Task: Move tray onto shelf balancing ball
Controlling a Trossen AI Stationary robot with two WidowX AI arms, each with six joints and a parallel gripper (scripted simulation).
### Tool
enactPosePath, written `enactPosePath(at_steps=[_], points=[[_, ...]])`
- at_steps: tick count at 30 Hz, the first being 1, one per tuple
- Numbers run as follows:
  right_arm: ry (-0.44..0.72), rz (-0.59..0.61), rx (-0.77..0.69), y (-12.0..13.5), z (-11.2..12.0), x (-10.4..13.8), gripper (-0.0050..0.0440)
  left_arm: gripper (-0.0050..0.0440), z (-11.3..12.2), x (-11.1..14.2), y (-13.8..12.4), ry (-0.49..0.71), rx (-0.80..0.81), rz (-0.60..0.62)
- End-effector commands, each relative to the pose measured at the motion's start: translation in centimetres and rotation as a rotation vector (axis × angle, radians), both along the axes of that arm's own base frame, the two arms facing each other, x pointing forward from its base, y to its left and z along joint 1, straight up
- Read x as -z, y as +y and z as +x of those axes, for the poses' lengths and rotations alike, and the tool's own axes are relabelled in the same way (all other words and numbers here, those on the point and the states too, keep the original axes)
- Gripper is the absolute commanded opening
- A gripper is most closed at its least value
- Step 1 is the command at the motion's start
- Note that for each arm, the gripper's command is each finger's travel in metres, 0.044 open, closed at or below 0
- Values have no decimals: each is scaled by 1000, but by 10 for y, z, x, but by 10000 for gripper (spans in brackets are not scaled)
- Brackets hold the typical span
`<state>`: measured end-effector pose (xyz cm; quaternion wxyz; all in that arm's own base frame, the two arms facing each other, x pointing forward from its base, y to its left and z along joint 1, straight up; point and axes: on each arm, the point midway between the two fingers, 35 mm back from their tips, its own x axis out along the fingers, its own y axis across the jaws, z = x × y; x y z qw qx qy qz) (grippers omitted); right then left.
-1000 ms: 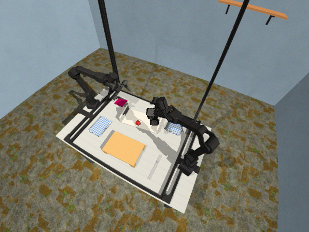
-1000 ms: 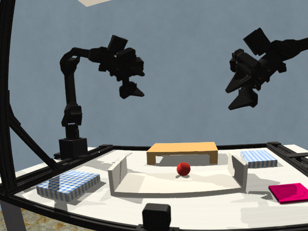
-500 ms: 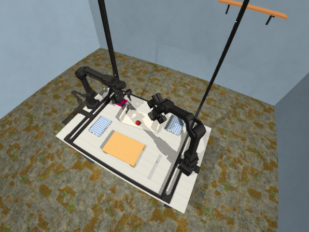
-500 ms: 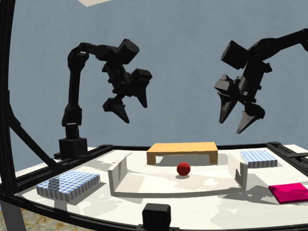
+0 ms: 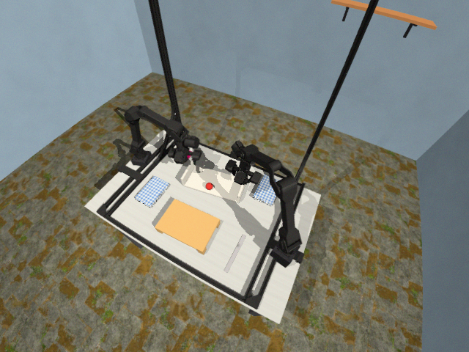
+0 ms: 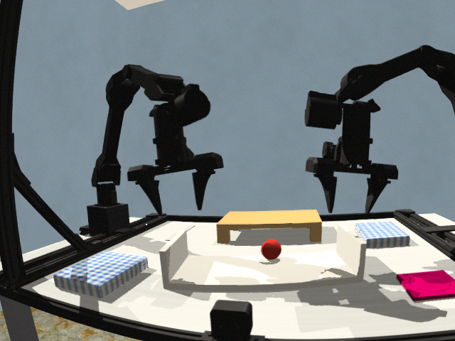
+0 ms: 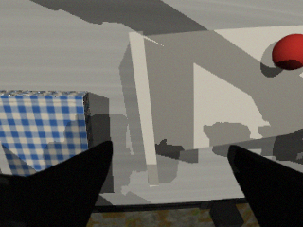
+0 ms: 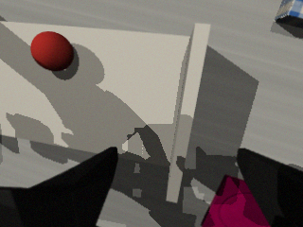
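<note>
Hovering above the tray's ends, left gripper (image 5: 242, 173) (image 6: 179, 211) (image 7: 170, 147) and right gripper (image 5: 184, 160) (image 6: 349, 212) (image 8: 176, 153) stood wide open, empty. Tray (image 5: 196, 182) (image 6: 220, 275) (image 7: 144, 95) (image 8: 191, 85) sat on table (image 6: 330, 322), lower centre of exterior frame. Even, slow lowering astride its walls seemed best, avoiding ball (image 5: 209, 185) (image 6: 271, 249) (image 7: 289, 52) (image 8: 52, 51).
</note>
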<state>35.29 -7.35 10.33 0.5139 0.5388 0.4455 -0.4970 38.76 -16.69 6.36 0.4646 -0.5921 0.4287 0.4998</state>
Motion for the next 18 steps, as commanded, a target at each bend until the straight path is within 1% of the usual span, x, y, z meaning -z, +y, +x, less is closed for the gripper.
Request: enactPosePath(at_steps=[1,14,16,18], points=[[90,33,101,-4,-2,8,400,400,-5,19,-9,120,-108,28],[107,37,120,-4,-3,9,400,400,-7,22,-10,136,-129,35],[107,37,120,6,-1,9,400,400,-9,22,0,136,-129,35],[107,37,120,27,2,9,400,400,-16,22,21,136,-129,35]])
